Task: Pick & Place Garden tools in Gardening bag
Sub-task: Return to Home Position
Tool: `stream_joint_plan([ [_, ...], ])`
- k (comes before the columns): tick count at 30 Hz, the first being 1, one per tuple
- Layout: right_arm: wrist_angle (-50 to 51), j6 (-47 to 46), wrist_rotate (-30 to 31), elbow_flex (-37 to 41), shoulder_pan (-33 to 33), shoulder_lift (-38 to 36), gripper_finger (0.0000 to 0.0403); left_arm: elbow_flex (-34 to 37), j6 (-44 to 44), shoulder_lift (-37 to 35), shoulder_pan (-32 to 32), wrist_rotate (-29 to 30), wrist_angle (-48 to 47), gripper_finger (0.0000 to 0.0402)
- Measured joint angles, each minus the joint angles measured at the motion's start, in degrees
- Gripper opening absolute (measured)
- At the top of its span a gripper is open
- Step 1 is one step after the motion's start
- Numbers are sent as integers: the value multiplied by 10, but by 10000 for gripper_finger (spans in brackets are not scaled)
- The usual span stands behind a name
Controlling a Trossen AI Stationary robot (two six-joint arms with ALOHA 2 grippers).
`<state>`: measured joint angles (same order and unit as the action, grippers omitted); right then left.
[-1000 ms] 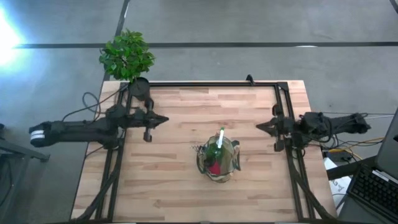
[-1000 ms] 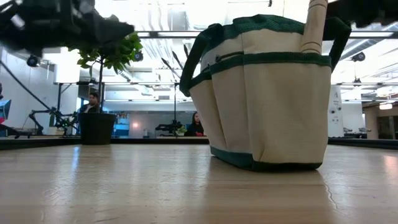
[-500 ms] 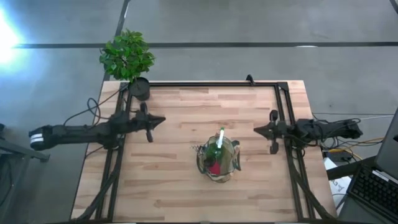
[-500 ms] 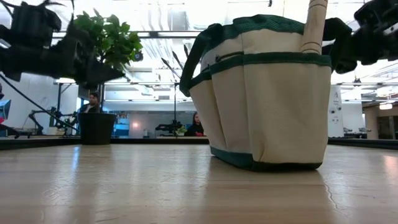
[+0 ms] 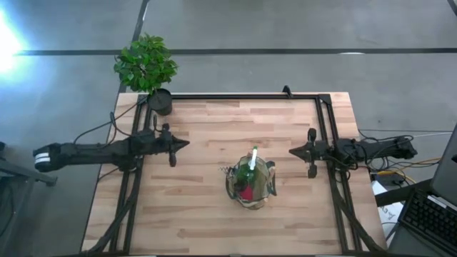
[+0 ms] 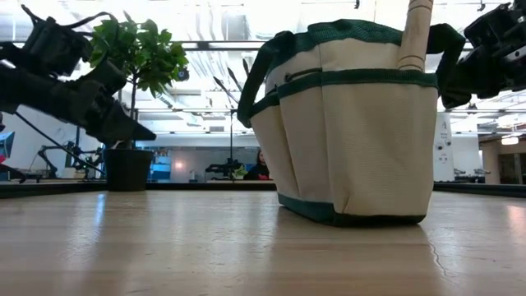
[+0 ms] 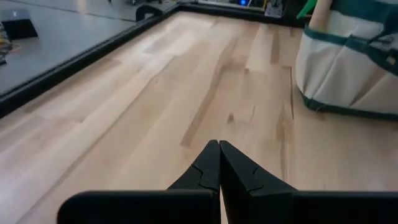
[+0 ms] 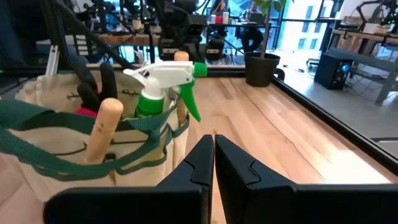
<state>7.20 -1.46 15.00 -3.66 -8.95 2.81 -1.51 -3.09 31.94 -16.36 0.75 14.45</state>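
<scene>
The tan gardening bag [image 5: 250,184] with dark green trim stands on its base on the wooden table, a little right of middle; it fills the low view [image 6: 353,123]. In it stand a green spray bottle with a white top [image 8: 163,84], wooden handles [image 8: 102,127], dark shears handles [image 8: 107,81] and something red [image 5: 246,191]. My left gripper [image 5: 187,142] is shut and empty at the table's left side. My right gripper [image 5: 290,150] is shut and empty at the right side. Both are apart from the bag.
A leafy potted plant [image 5: 146,64] in a black pot [image 5: 160,101] stands at the table's far left corner. A black frame rail [image 5: 243,96] runs along the table's edges. Bare wood lies between the grippers and the bag. A person shows in the room behind [image 6: 261,163].
Both arms have come down toward the table, the left gripper staying at the left side and the right gripper shifting slightly toward the bag. Both stay shut. The bag and its tools have not moved.
</scene>
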Motion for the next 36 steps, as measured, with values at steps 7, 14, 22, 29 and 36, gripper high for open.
stream_joint_plan([
  [7, -41, 1, 1, 11, 0, -6, 8, 10, 1, -90, 1, 0, -107, 3],
  [14, -100, 1, -5, 32, 17, -6, 9, 10, 1, -197, 1, -2, -134, 3],
  [22, -100, 0, -5, 32, 82, 6, 9, 10, 1, -310, 1, -3, -138, 3],
  [29, -100, -1, -5, 32, 91, 4, 9, 11, 1, -319, 3, -5, -142, 3],
  [36, -100, 0, -4, 32, 91, 4, 9, 11, 1, -316, 4, -3, -142, 3],
])
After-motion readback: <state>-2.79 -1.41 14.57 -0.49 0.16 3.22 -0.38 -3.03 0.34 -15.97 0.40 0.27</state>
